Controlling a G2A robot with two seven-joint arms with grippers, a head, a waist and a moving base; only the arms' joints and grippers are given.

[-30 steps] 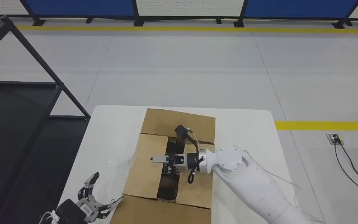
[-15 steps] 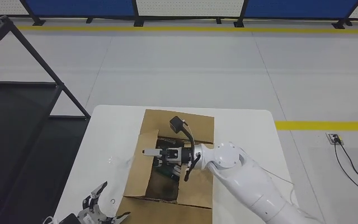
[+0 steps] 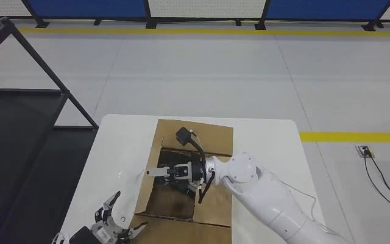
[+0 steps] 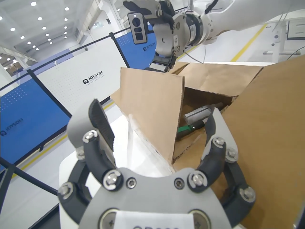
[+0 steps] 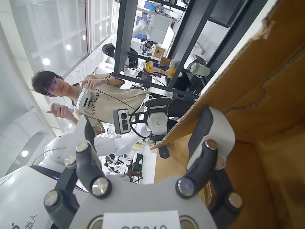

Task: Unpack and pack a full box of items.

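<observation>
A brown cardboard box (image 3: 196, 136) stands in the middle of the white table (image 3: 116, 146). Its left flap (image 4: 152, 110) is raised upright. My right gripper (image 3: 159, 173) is open at that flap's top edge, one finger (image 5: 209, 125) on the flap's inner face (image 5: 250, 91). Inside the box lie a grey-white tube (image 4: 199, 114) and a green item (image 4: 190, 128), partly hidden. My left gripper (image 4: 157, 125) is open and holds nothing, low at the table's near left corner (image 3: 125, 215), facing the box's near left corner.
The far flap lies folded outward and the right flap (image 3: 216, 204) lies inward over part of the opening. A black metal frame (image 3: 36, 67) stands left of the table. Bare tabletop lies left of the box.
My right gripper has moved left across the box, swinging the left flap from flat over the opening to upright. The left gripper has shifted slightly right near the table's front edge.
</observation>
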